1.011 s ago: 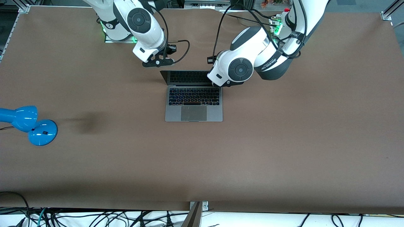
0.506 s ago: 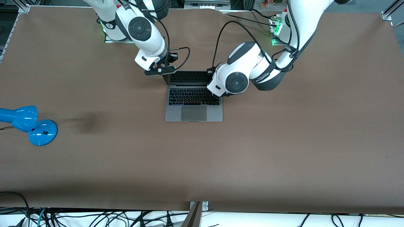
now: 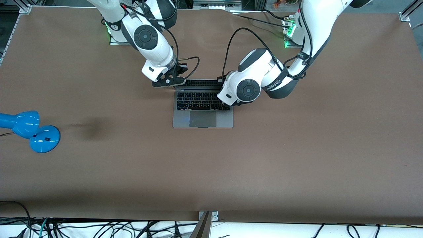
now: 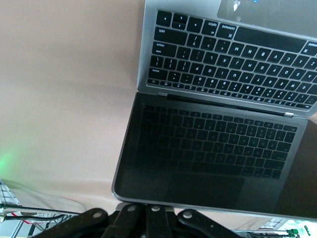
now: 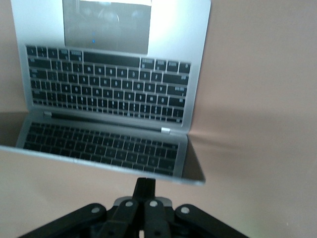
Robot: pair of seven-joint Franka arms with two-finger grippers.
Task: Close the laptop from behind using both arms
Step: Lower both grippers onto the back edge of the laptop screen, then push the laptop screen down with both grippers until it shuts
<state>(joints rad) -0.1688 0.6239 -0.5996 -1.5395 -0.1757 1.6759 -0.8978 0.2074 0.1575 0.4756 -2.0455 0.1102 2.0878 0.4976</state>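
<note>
We've got the laptop (image 3: 203, 105) sitting mid-table, its hinge edge toward the robots' bases and its trackpad end nearer the front camera. The lid (image 3: 200, 83) is partly folded forward; from the front camera it shows only as a thin dark strip above the keyboard (image 3: 203, 101).

Both grippers sit at the lid's top edge, one per corner. The right gripper (image 3: 167, 81) is at the corner toward the right arm's end of the table, and the left gripper (image 3: 228, 99) is at the corner toward the left arm's end, mostly hidden under its own wrist. In the wrist views the fingers (image 5: 145, 191) look pinched together with nothing held between them, so we're pushing, not grasping. The left wrist view shows only the linkage at the frame edge, and it looks drawn together too.

The relation that matters: the lid's long axis runs across from one arm's end to the other, and the base lies ahead of and below both grippers, toward the front camera. Each arm is about equally close to its own corner, so we'd guess an even push keeps the lid from twisting.

Readable writing: only faint lettering on the left arm's forearm (image 3: 273, 86), too small to make out. The key legends are visible but say nothing worth noting.
</note>
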